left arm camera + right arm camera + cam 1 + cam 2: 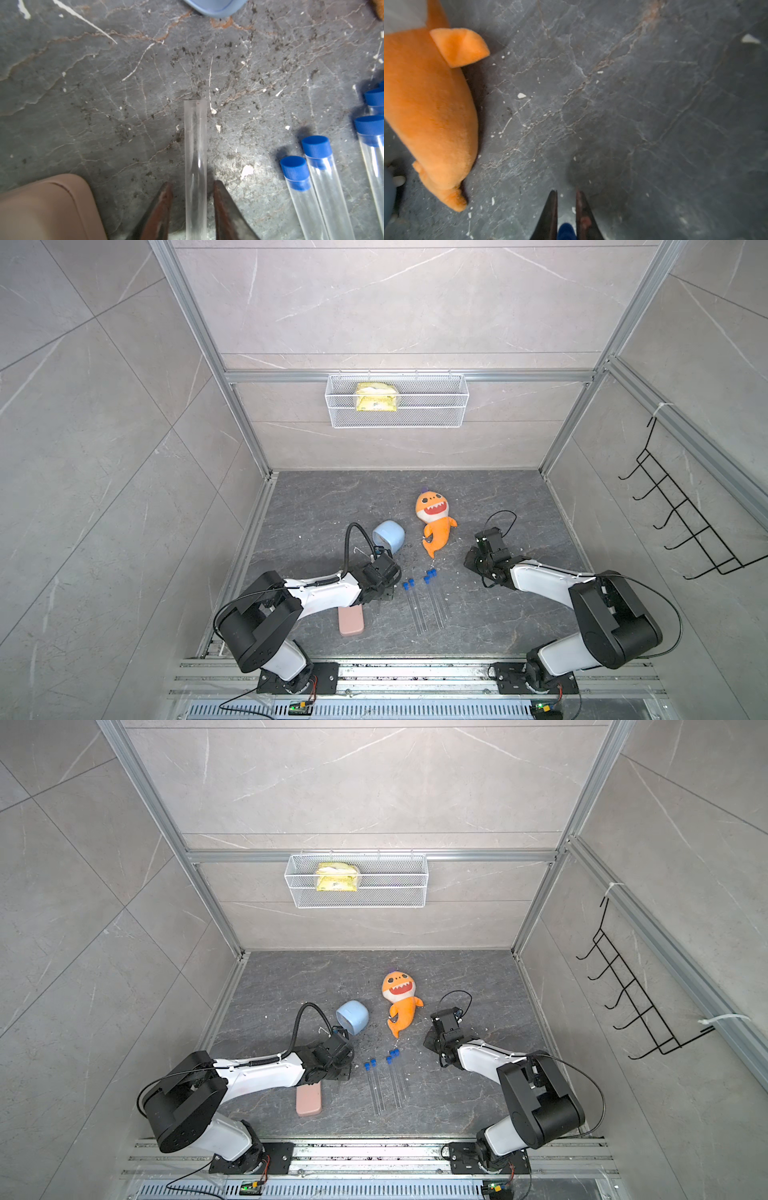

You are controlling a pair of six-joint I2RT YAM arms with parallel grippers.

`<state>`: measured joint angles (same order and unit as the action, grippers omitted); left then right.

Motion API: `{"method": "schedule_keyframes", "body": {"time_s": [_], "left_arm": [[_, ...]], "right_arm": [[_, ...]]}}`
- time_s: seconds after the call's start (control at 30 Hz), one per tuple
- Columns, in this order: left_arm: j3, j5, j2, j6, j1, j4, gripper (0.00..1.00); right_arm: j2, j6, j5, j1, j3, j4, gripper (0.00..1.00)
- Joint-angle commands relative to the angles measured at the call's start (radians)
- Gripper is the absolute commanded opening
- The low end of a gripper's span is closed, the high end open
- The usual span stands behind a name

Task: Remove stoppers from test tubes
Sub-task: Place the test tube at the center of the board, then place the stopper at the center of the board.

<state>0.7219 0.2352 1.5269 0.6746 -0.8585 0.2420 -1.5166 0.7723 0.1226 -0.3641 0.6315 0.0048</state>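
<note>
The left arm [320,593] is seen stretched low from lower left toward centre, the right arm [540,576] from lower right. The left hand [192,182] is parted; the right hand [566,190] is clamped on a stopper [565,230].

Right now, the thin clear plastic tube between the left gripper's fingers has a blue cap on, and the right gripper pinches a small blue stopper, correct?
No: the thin clear plastic tube at the left gripper has a bare open end, no cap, as the left wrist view shows. The right gripper does pinch a small blue stopper.
</note>
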Motion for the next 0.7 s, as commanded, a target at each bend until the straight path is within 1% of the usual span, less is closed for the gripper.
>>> {"method": "schedule_keyframes", "body": {"time_s": [0.0, 0.1, 0.27, 0.3, 0.43, 0.53, 0.67], "left_arm": [[0.038, 0.029, -0.054, -0.008, 0.002, 0.050, 0.44], [0.037, 0.045, -0.105, -0.017, 0.002, 0.053, 0.49], [0.039, 0.063, -0.186, -0.030, 0.001, 0.069, 0.52], [0.043, 0.067, -0.196, -0.032, 0.001, 0.077, 0.52], [0.055, 0.077, -0.224, -0.037, 0.000, 0.101, 0.53], [0.057, 0.080, -0.234, -0.037, 0.000, 0.108, 0.54], [0.057, 0.082, -0.240, -0.037, 0.000, 0.115, 0.54]], "right_arm": [[-0.030, 0.036, 0.053, -0.002, -0.009, 0.008, 0.00], [-0.047, 0.041, 0.074, -0.008, -0.009, 0.010, 0.00], [-0.057, 0.033, 0.105, -0.022, -0.004, 0.002, 0.03], [-0.056, 0.033, 0.107, -0.024, -0.003, 0.000, 0.04], [-0.059, 0.028, 0.111, -0.029, 0.009, -0.015, 0.17], [-0.060, 0.028, 0.115, -0.032, 0.020, -0.025, 0.22], [-0.058, 0.025, 0.117, -0.034, 0.030, -0.038, 0.27]]}}
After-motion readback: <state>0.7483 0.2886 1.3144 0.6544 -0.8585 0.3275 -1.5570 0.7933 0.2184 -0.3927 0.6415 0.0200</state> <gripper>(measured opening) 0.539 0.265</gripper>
